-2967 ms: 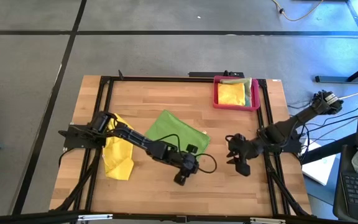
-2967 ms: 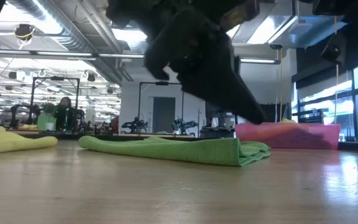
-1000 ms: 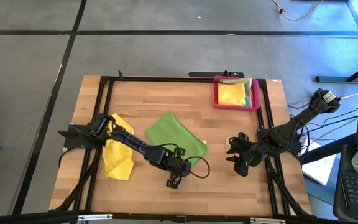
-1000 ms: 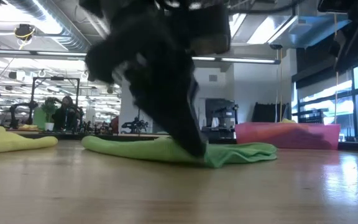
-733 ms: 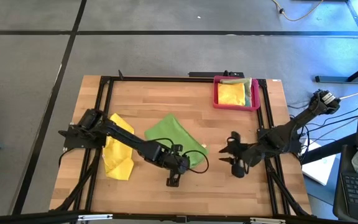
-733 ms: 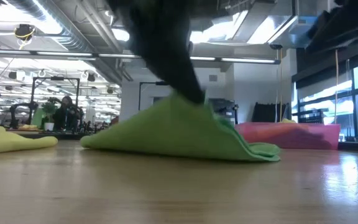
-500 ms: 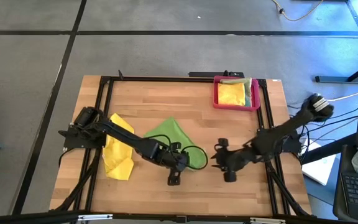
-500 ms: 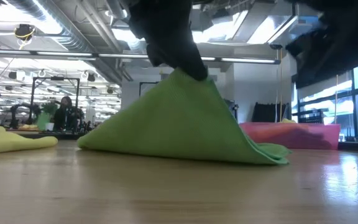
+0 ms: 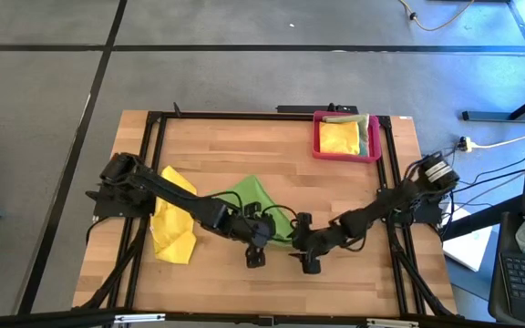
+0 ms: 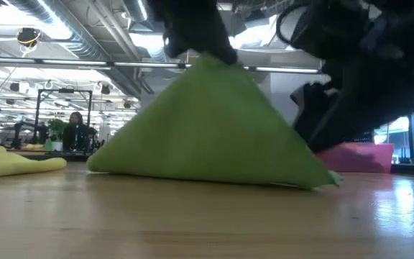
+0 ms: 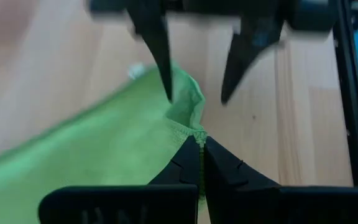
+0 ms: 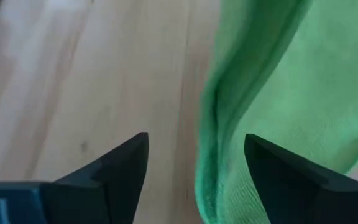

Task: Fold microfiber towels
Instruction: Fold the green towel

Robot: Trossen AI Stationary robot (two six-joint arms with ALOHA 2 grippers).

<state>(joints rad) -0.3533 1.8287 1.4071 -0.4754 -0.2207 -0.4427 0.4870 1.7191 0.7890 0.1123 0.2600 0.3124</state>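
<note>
In the low view we lose the arms past the top edge, and the raised bright green towel [image 10: 214, 129] hides part of the pink tray [image 10: 358, 157]. The cloths in the tray [image 9: 321, 137] are yellow and green.

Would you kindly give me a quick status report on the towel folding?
Left hand shut on green towel corner, lifted into a peak. Right hand open at the towel's edge, not gripping. Nothing in the way.

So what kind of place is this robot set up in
Probably a robotics lab or workshop. Behind the wooden table, the low view shows exposed ceiling ducts, a person at a bench, and more equipment rigs in an open industrial room.
</note>
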